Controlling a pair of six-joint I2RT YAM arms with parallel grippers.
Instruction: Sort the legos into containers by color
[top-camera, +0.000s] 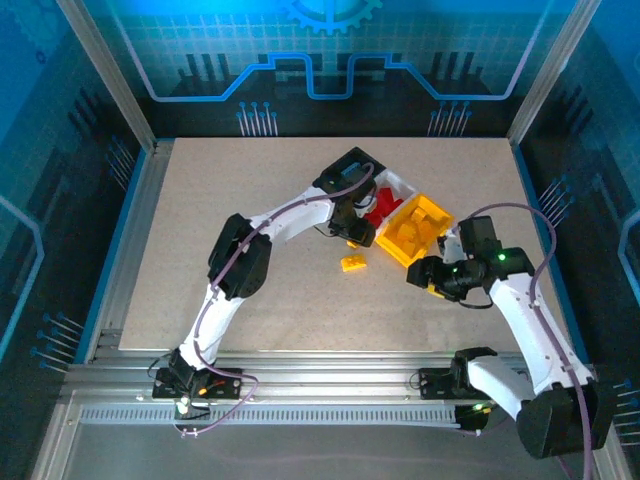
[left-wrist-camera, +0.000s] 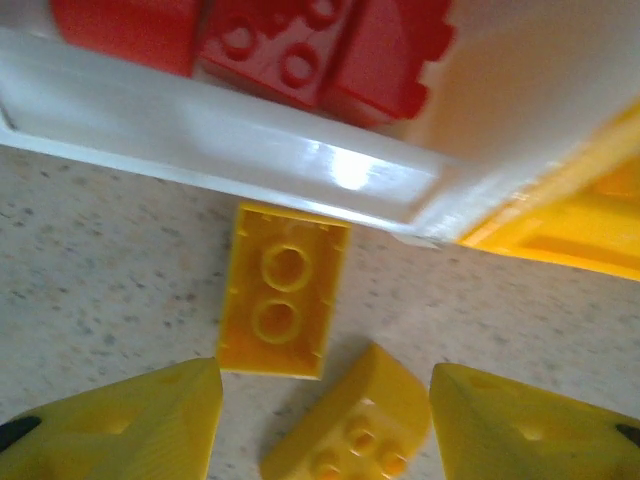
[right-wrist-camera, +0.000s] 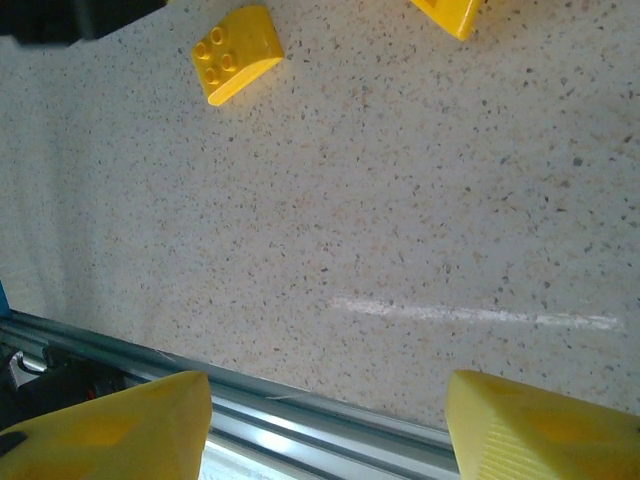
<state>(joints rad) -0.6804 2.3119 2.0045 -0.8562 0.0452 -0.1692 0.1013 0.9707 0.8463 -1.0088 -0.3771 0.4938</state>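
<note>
We find the left gripper (left-wrist-camera: 325, 385) open and empty, a sloped yellow brick (left-wrist-camera: 350, 430) below and between its fingers (left-wrist-camera: 150, 420), a flat yellow brick (left-wrist-camera: 283, 303) just ahead, long axis pointing at the white bin (left-wrist-camera: 250, 140); the right gripper (right-wrist-camera: 325, 420), likewise open, is farther off.

Two legos (left-wrist-camera: 282, 290) just beside containers (left-wrist-camera: 200, 140)

Bins made out: 3, a white bin (left-wrist-camera: 250, 150), a yellow bin (left-wrist-camera: 570, 225) touching it, and a black bin on the white bin's other side. Loose yellow legos on the tabletop (left-wrist-camera: 100, 250) just beside the white bin: 2, one flat brick (left-wrist-camera: 283, 303), one sloped brick (left-wrist-camera: 350, 430). Red bricks (left-wrist-camera: 290, 50) inside the white bin: 3 visible. Pieces in the yellow bin: count unclear.
</note>
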